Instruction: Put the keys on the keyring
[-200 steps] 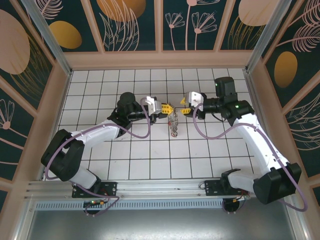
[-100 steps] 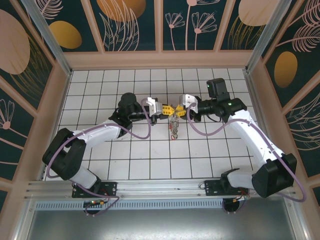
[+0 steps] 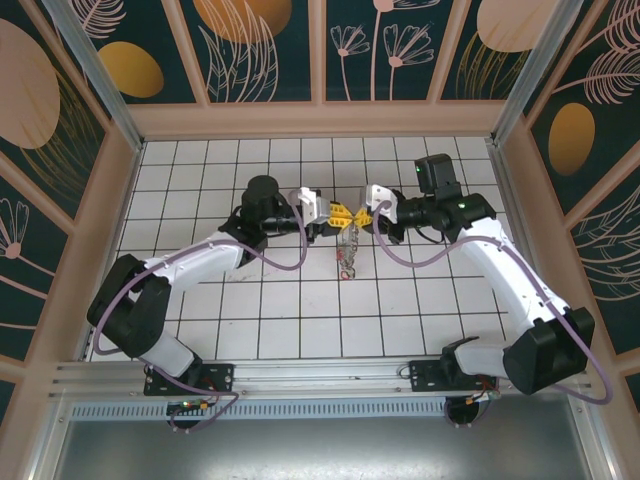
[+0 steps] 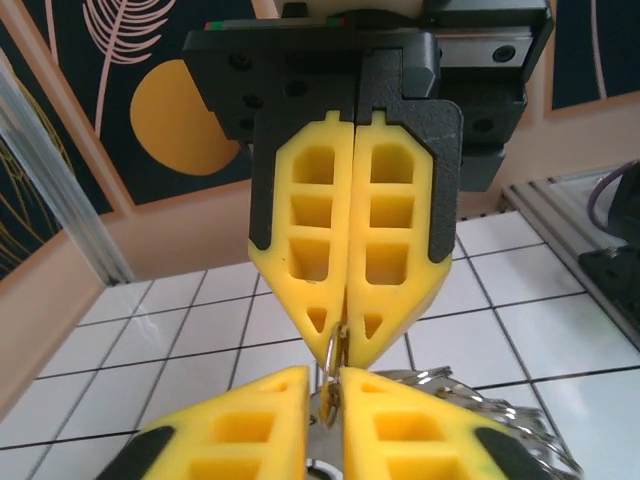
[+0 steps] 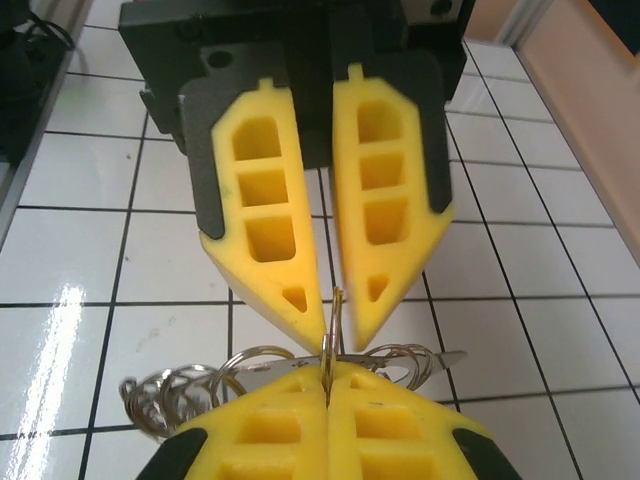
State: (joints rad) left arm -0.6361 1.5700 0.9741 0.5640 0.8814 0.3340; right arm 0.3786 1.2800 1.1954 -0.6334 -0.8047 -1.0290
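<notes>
— Keyring (image 5: 333, 318): where is it?
— Between my two grippers, over the middle of the white tiled table (image 3: 200, 170). From both wrists I see it edge-on, a thin brassy line standing upright where the two pairs of yellow tips meet nose to nose.
— Your right gripper (image 4: 348, 346)?
— Its jaws are together, pinched on the ring's edge. The metal runs straight into the seam between the two fingers (image 4: 395, 230), which press flat against each other.
— And the left gripper (image 5: 332, 340)?
— Jaws a narrow slit apart. The ring stands inside that slit, but I cannot tell whether either finger (image 5: 255, 200) presses on it.
— What hangs with it?
— Some silvery wire loops (image 5: 190, 392) spread just under the tips, to both sides of the brassy ring. From above, a small bunch (image 3: 347, 252) of metal with specks of red trails from the meeting point toward my bases. Whether it hangs free or rests on the tiles I cannot tell.
— The keys?
— Too small to pick out of that bunch; I cannot say which pieces they are.
— Your arms?
— Each reaches inward from its own side, wrists about level, tips facing.
</notes>
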